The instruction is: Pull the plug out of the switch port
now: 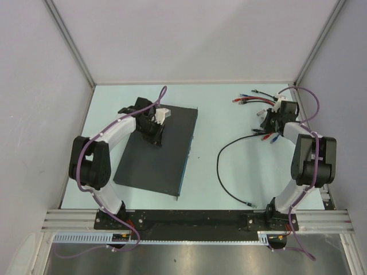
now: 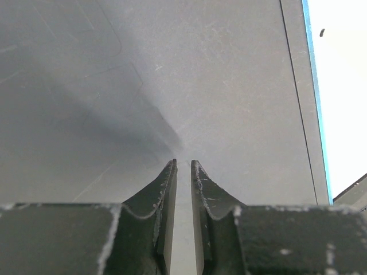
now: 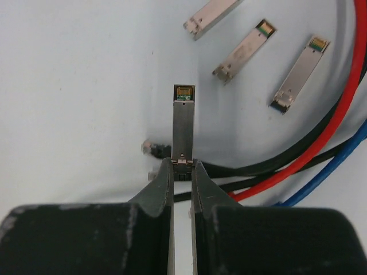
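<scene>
1. Switch. The switch (image 1: 157, 152) is laid flat on the table (image 1: 229, 109), left of centre in the top view, turned slightly clockwise. Its light blue-grey port face is seen as a thin strip along the right long edge. What is seated in its sockets cannot be made out at this size.

2. Plug. The plug (image 3: 184, 123), a slim metal module with a gold-contact end, is located apart from the switch, at the upper right of the top view. It is clamped by its latch end between the fingers of the right gripper (image 3: 183, 163), contact end pointing away from the wrist.

3. Loose parts. Three similar modules (image 3: 243, 51) are laid on the table in the upper right of the right wrist view. A red cable (image 3: 332, 126), a blue cable (image 3: 338, 166) and a black cable (image 3: 287, 163) are routed beneath and to the right of the held plug.

4. Left arm. The elbow is folded at the left edge, and the forearm is extended up and right over the switch. The left gripper (image 2: 183, 163) is pointed at the black top panel, jaws parted by a narrow gap, nothing between them. Contact with the panel cannot be determined.

5. Right arm. The elbow is raised at the right edge and the wrist is directed up and to the left.
</scene>
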### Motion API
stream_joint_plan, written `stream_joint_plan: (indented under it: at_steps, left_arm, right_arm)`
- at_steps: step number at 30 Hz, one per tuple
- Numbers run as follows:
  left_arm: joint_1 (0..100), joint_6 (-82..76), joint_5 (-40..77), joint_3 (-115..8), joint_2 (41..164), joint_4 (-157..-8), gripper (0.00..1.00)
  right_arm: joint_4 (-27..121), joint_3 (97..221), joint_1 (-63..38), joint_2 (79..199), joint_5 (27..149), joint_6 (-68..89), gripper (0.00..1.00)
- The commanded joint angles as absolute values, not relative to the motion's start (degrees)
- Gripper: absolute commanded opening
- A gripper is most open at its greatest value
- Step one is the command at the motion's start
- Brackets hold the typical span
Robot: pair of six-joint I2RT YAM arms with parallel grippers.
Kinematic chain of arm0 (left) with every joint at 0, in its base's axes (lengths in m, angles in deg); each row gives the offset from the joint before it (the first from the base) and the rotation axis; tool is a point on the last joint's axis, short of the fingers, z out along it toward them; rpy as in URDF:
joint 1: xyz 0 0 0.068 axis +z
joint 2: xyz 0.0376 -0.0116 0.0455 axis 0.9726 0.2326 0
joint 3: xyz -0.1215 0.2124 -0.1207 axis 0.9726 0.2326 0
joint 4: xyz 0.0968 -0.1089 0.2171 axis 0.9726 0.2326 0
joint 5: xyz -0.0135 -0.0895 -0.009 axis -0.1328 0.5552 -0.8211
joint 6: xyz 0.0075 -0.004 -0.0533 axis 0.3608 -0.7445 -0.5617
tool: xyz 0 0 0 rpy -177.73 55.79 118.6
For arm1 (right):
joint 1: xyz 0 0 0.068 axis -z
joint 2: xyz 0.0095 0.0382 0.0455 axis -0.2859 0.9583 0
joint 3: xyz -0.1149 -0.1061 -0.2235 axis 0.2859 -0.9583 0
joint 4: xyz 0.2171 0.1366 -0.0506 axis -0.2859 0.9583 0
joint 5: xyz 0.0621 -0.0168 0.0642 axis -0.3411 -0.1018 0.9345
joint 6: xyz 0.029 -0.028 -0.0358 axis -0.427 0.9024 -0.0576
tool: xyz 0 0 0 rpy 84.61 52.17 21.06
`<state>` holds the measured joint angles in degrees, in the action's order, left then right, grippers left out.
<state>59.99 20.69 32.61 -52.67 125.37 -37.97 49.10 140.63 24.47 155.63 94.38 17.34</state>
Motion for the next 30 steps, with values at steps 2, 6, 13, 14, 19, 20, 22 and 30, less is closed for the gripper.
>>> stream_joint_plan:
  at_steps: [2, 6, 13, 14, 19, 20, 22, 30]
  left_arm:
    - [59.9, 21.8, 31.9, -55.4, 125.1, -37.6, 0.21]
    - [59.9, 22.1, 31.5, -54.2, 125.5, -37.9, 0.21]
    - [59.9, 22.2, 30.6, -54.9, 126.0, -37.3, 0.21]
    - [59.9, 22.2, 30.4, -54.9, 126.1, -37.4, 0.22]
    - [59.8, 22.3, 29.6, -55.0, 126.3, -37.6, 0.24]
    - [59.8, 22.3, 29.2, -55.1, 126.3, -37.6, 0.27]
    - [59.8, 22.4, 29.0, -55.1, 126.4, -37.6, 0.30]
    - [59.8, 22.0, 27.5, -53.0, 124.1, -38.1, 0.67]
  right_arm:
    - [43.2, 147.5, 23.6, 159.4, 92.6, 11.9, 0.00]
    - [40.7, 151.4, 21.8, 163.5, 89.3, 9.7, 0.00]
    - [33.9, 156.0, 20.1, 167.7, 97.1, 7.0, 0.57]
    - [33.8, 156.3, 19.8, 167.5, 100.9, 6.7, 0.70]
    - [39.3, 154.9, 17.3, 161.9, 95.3, 8.9, 1.00]
    - [39.8, 153.2, 17.3, 160.7, 95.0, 9.0, 1.00]
    - [41.6, 151.5, 17.2, 158.1, 94.0, 9.8, 1.00]
    - [60.6, 148.8, 13.9, 147.8, 86.9, 16.5, 1.00]
